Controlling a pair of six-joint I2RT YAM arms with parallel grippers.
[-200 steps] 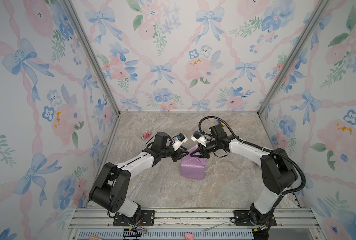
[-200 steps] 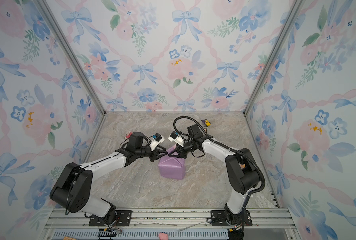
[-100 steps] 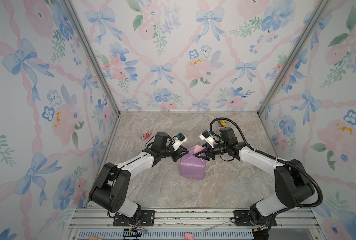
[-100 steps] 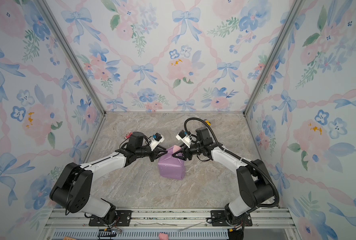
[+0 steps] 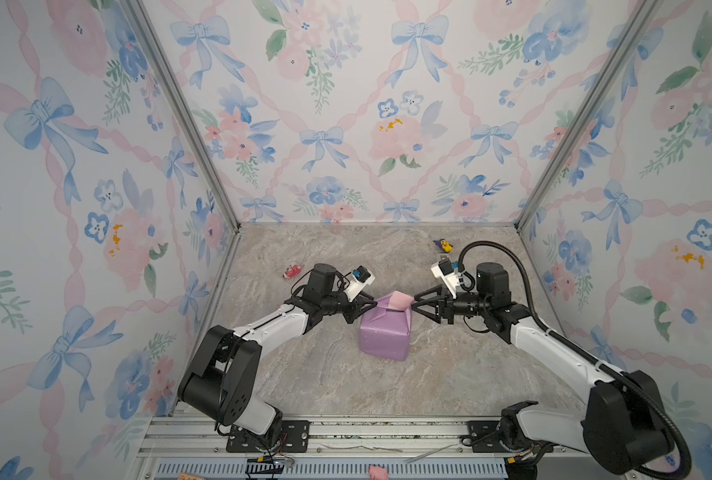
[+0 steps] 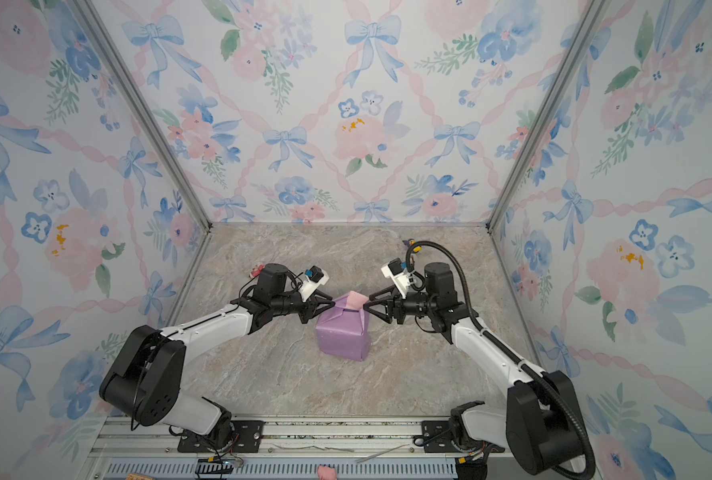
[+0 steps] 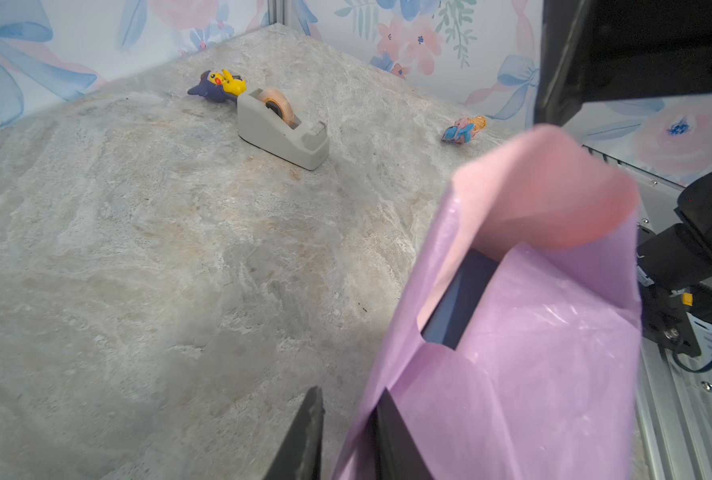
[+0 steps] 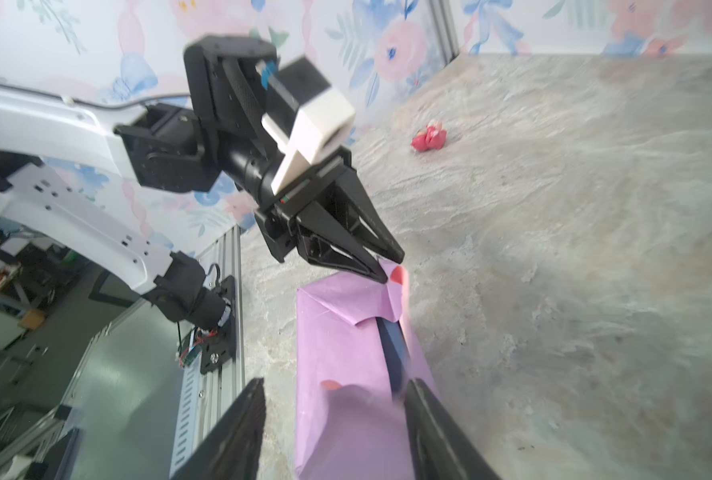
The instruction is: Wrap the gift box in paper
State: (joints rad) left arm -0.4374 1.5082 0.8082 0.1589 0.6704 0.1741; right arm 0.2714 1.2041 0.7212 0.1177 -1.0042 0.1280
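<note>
The gift box stands mid-table, covered in the lilac paper [image 5: 383,332] [image 6: 342,332]. Only a navy strip of the box [image 7: 458,307] [image 8: 391,353] shows through a gap in the folds. At the far end a pale pink flap of paper [image 5: 400,300] [image 7: 554,187] stands up. My left gripper [image 5: 374,304] [image 6: 332,304] [image 7: 349,392] is at the far left corner of the box, shut on a fold of the paper. My right gripper [image 5: 412,303] [image 6: 367,302] [image 8: 335,384] is open at the right end, its fingers beside the paper flap and holding nothing.
In the left wrist view a grey tape dispenser [image 7: 281,129] sits on the table behind the box, next to a yellow and purple toy [image 7: 219,85] [image 5: 443,246]. A red toy [image 5: 292,271] [image 8: 429,139] lies far left, and a pink and blue toy [image 7: 464,129] lies near the right wall.
My right gripper has drawn back to the right off the box top and opened wider. The left gripper closed a little on the paper and has stayed in place.
</note>
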